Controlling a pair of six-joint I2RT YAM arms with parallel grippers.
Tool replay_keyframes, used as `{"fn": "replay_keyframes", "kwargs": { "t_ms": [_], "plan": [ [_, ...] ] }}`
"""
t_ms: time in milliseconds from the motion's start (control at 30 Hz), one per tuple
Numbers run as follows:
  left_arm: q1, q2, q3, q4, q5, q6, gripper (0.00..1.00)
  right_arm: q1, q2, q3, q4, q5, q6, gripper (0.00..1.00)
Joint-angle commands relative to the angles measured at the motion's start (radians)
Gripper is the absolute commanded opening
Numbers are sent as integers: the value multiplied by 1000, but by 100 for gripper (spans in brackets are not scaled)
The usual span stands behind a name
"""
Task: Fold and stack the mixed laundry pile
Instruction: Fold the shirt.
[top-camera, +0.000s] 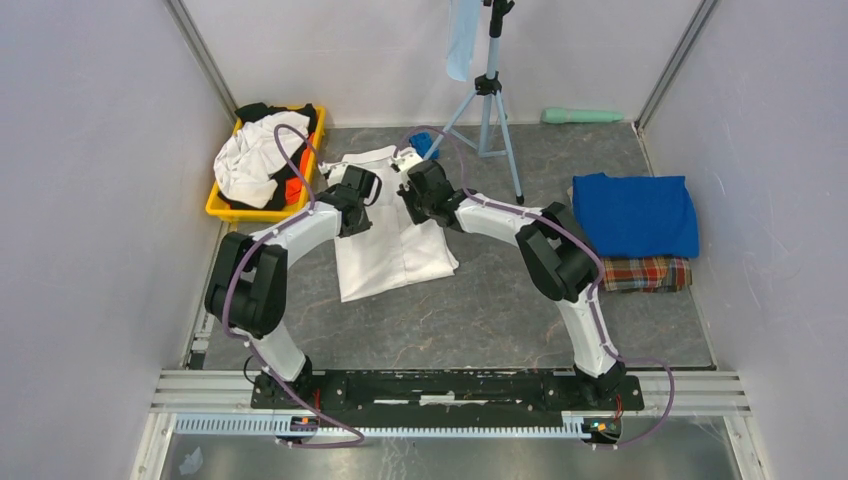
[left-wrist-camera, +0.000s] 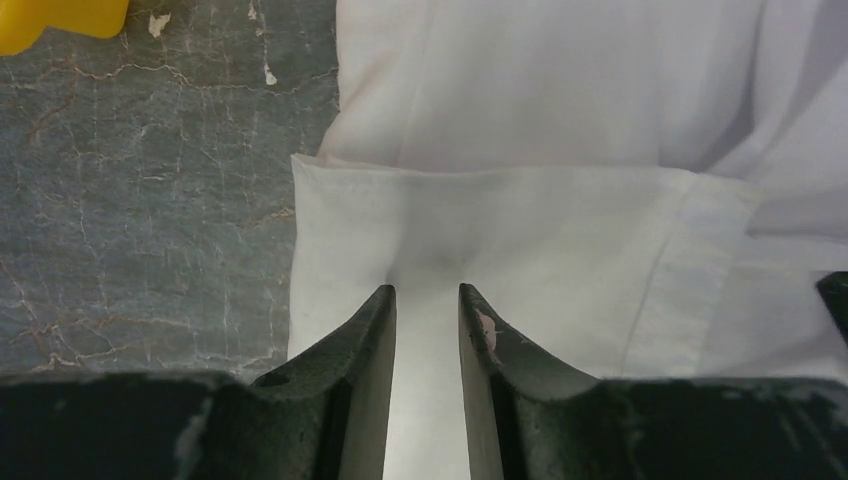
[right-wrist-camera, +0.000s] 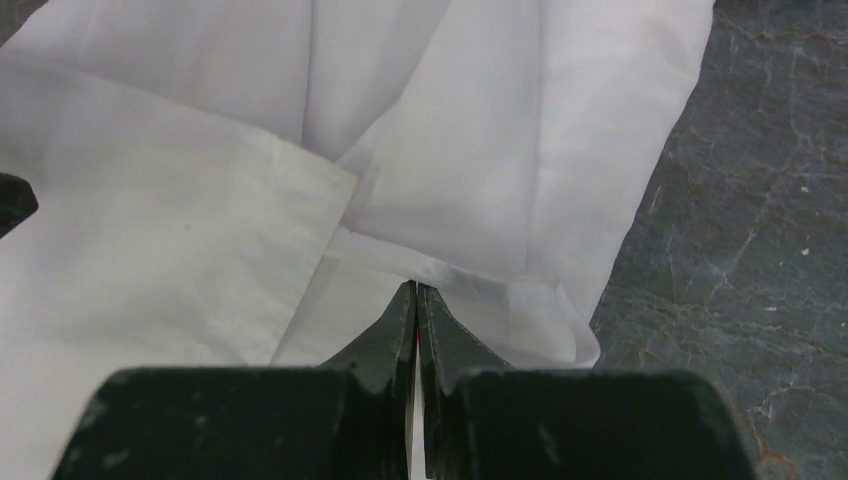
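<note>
A large white shirt (top-camera: 395, 245) lies spread on the table's middle. My left gripper (top-camera: 358, 192) is over its upper left part. In the left wrist view the left gripper (left-wrist-camera: 427, 290) is open, its tips on a folded white panel (left-wrist-camera: 480, 230) with cloth showing between the jaws. My right gripper (top-camera: 422, 190) is over the shirt's upper right part. In the right wrist view the right gripper (right-wrist-camera: 416, 287) is shut on a fold of the white shirt (right-wrist-camera: 500, 180). A folded royal-blue T-shirt (top-camera: 635, 215) lies on red-green plaid cloth (top-camera: 645, 273) at the right.
A yellow bin (top-camera: 222, 208) at the back left holds white, black and orange garments (top-camera: 255, 160). A tripod (top-camera: 488, 100) stands behind the shirt with a pale-blue cloth (top-camera: 462, 40) hanging on it. A small bright-blue object (top-camera: 423, 143) and a green object (top-camera: 582, 116) lie at the back.
</note>
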Motion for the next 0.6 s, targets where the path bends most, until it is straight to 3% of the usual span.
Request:
{"fn": "replay_keyframes", "kwargs": {
  "t_ms": [0,233,567],
  "plan": [
    [28,59,42,69,14,74,36,-17,55,99,2,52,-17,6],
    [58,118,46,91,17,81,35,-33,146,166,13,59,-23,10],
    [58,110,45,95,21,88,36,-42,195,297,-33,86,-2,33]
  ]
}}
